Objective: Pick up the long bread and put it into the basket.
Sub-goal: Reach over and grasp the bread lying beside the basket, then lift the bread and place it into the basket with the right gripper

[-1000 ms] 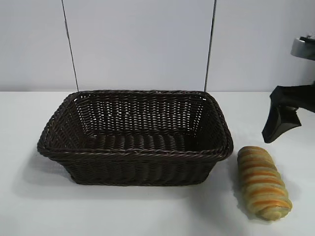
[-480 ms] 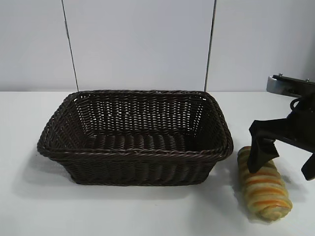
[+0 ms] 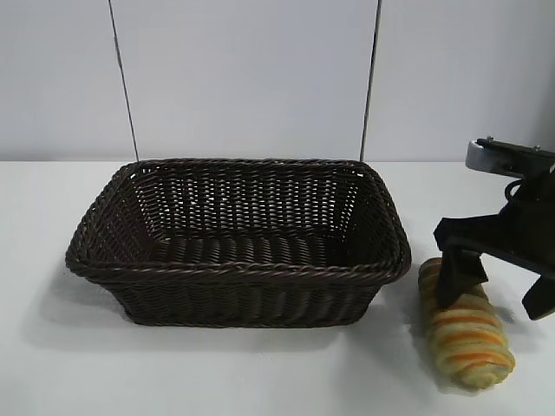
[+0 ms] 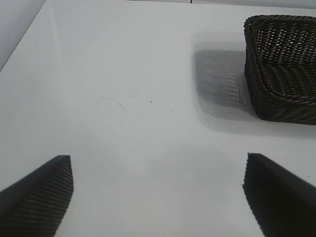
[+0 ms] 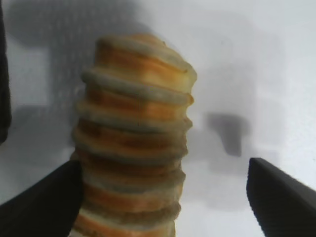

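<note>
At lower right, our right gripper (image 3: 492, 293) straddles the long bread (image 3: 466, 325) with jaws unclosed and off-centre, so closing could shove it aside.

The right arm enters at the right edge of the exterior view, its black right hand (image 3: 496, 290) pointing steeply downward low in the frame. One finger (image 3: 457, 276) is on the near side, the other partly cut off by the frame edge, a gap between them. In the left wrist view, the left hand (image 4: 158, 190) hangs with its fingers spread wide.
</note>
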